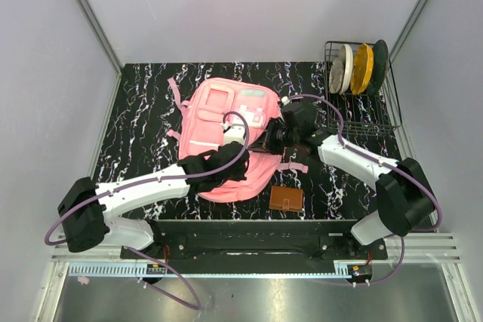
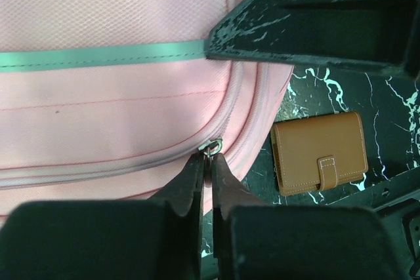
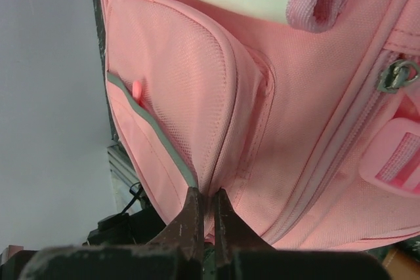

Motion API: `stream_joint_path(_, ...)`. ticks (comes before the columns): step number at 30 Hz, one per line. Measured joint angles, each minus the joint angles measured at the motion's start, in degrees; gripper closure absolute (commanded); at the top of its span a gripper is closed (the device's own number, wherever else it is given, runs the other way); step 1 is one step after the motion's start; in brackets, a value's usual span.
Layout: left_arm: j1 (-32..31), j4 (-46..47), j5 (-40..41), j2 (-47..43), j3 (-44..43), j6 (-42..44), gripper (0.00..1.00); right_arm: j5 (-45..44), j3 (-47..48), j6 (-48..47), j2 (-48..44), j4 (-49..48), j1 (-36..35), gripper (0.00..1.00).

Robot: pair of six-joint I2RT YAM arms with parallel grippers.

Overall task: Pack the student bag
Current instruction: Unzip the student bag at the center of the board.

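The pink student bag [image 1: 219, 122] lies flat in the middle of the black marbled table. My left gripper [image 1: 245, 170] is at its near right edge, shut on a small metal zipper pull [image 2: 211, 147] of the main zip; the fingertips [image 2: 210, 157] meet just below the ring. My right gripper [image 1: 275, 137] comes in from the right and is shut [image 3: 205, 196] on a pinch of the student bag's fabric [image 3: 262, 129], where the mint-trimmed pocket [image 3: 157, 136] ends. A second zipper pull [image 3: 397, 77] hangs free further along the bag.
A brown leather wallet [image 1: 287, 198] lies on the table just right of the bag's near corner, also in the left wrist view [image 2: 319, 152]. A wire rack [image 1: 370, 122] at the back right holds white, yellow and dark plates [image 1: 358, 69]. White walls enclose the table.
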State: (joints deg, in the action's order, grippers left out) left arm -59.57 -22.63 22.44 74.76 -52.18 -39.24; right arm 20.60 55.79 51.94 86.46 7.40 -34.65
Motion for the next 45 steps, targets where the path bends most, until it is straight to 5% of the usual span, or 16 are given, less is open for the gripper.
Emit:
stream_joint_path(7,1.7,-4.4,1.9,-0.7,-0.4,0.2,1.00,0.2,1.6,-6.4,-0.9,5.8,4.7,1.00)
stream_joint_path(21,20.5,-12.2,-1.2,-8.3,3.2,0.0,1.00,0.3,3.9,-12.7,-0.9,9.4,8.8,1.00)
stream_joint_path(23,20.9,-12.3,-1.4,-7.9,3.2,-0.1,0.93,0.6,4.2,-12.9,-0.9,9.6,8.8,1.00)
stream_joint_path(26,21.5,-12.9,-1.6,-6.0,2.8,0.4,0.61,1.4,4.4,-13.1,-0.8,9.7,8.8,0.97)
stream_joint_path(28,21.5,-13.8,-1.7,-5.6,2.7,1.7,0.38,1.6,4.4,-13.1,-0.8,9.7,9.0,0.82)
stream_joint_path(31,20.7,-14.1,-1.7,-7.3,2.8,3.9,0.32,2.6,4.2,-12.4,-0.8,9.0,9.8,0.56)
stream_joint_path(34,19.5,-13.2,-2.3,-12.0,2.7,5.7,0.29,4.2,3.2,-10.6,-0.8,6.8,10.4,0.42)
stream_joint_path(45,17.7,-10.5,-4.0,-17.2,1.8,10.4,0.28,10.8,-6.3,0.0,-3.0,-5.8,10.8,0.49)
